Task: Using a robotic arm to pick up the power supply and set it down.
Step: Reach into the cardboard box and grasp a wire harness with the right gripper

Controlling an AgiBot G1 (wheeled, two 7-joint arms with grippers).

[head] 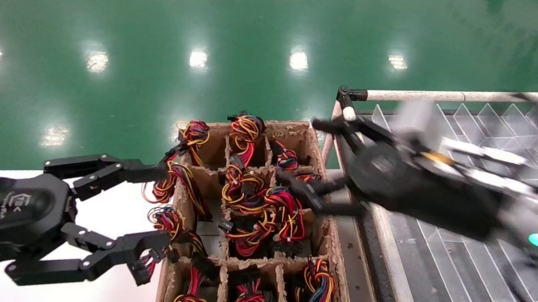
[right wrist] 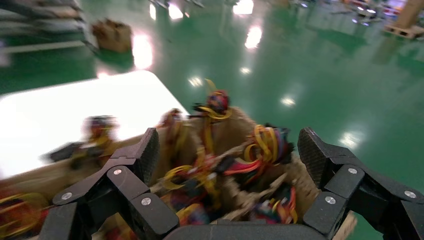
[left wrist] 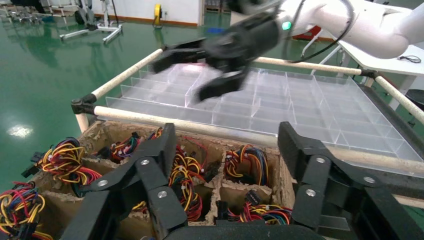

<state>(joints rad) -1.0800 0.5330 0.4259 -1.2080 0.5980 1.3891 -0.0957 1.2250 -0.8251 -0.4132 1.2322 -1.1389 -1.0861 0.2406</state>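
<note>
Wire bundles (left wrist: 185, 177) fill a cardboard crate (left wrist: 210, 145) beside clear tray (left wrist: 280, 107).

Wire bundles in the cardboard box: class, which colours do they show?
The wire bundles are red, yellow, orange and black, with some blue; the head view shows them best.

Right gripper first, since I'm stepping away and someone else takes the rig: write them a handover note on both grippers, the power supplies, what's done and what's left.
Right gripper: jaws open, empty, over the far right part of the cardboard divider box, beside the clear plastic tray.
Left gripper: jaws open, empty, at the box's left edge over the white table.
Power supplies: only their wire bundles show, sitting in the box's compartments; the grey bodies are hidden.
Done: nothing gripped, and no supply is visible in the tray.
Left: lower the right gripper into a compartment, grip a supply, lift it and set it down.
</note>
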